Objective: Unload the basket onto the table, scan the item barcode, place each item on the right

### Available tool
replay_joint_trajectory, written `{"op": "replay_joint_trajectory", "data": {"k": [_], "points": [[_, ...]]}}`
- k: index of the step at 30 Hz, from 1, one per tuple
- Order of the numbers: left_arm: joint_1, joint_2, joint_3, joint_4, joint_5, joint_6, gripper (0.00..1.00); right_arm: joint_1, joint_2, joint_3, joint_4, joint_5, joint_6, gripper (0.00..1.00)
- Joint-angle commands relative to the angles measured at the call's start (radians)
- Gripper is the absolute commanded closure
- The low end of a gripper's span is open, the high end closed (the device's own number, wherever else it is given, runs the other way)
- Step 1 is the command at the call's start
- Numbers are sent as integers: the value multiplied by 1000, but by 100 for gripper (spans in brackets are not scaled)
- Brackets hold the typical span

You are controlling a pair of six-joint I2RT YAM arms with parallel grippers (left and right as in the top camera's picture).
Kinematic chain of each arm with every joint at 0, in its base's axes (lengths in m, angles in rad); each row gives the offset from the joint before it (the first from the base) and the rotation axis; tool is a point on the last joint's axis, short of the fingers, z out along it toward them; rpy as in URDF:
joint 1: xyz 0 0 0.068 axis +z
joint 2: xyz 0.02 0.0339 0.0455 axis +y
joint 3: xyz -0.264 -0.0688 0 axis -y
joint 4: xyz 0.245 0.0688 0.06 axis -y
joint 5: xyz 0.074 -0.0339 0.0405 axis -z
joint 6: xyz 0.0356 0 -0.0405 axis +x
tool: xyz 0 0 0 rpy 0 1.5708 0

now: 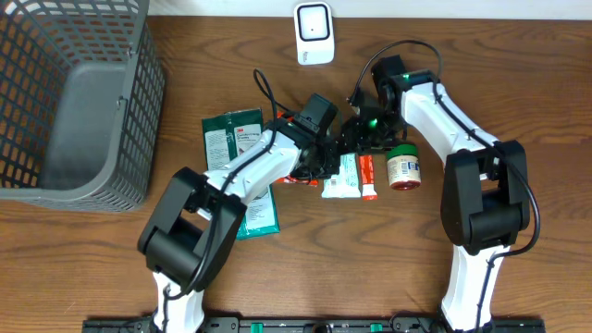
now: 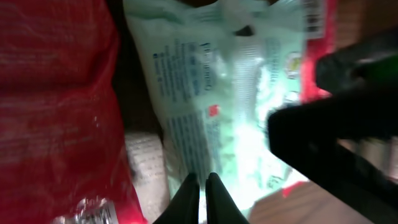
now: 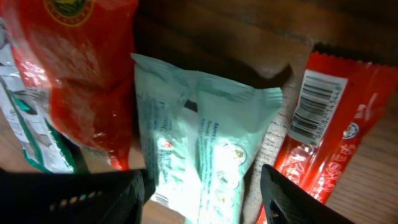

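Right wrist, right gripper (image 3: 202,177) spread — astride mint packet (image 3: 214,118), left gripper (image 2: 200,190) closed

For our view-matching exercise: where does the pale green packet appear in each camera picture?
Overhead: pale green packet, just right of picture centre.
Left wrist: fills the centre.
Right wrist: lower centre.
Shared landmark: the red bag, left of it in both wrist views.
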Motion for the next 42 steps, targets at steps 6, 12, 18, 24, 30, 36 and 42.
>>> {"op": "replay_joint_trajectory", "data": {"k": [6, 12, 18, 24, 30, 36, 42], "points": [[4, 77, -1, -1, -27, -5, 92, 0, 3, -88, 85, -95, 35, 44], [4, 89, -2, -21, -90, -5, 93, 0, 3, -131, 138, -106, 56, 45], [3, 89, -4, -28, -117, -5, 93, 0, 3, -176, 193, -113, 120, 44], [3, 89, -23, -27, -144, -5, 93, 2, 3, -202, 226, -124, 135, 50], [3, 89, -37, -26, -150, -5, 93, 14, 3, -204, 223, -123, 135, 66], [3, 89, -37, -8, -150, -5, 93, 35, 3, -207, 218, -106, 135, 65], [3, 89, -37, -4, -150, -5, 93, 38, 3, -206, 209, -74, 134, 99]]}}
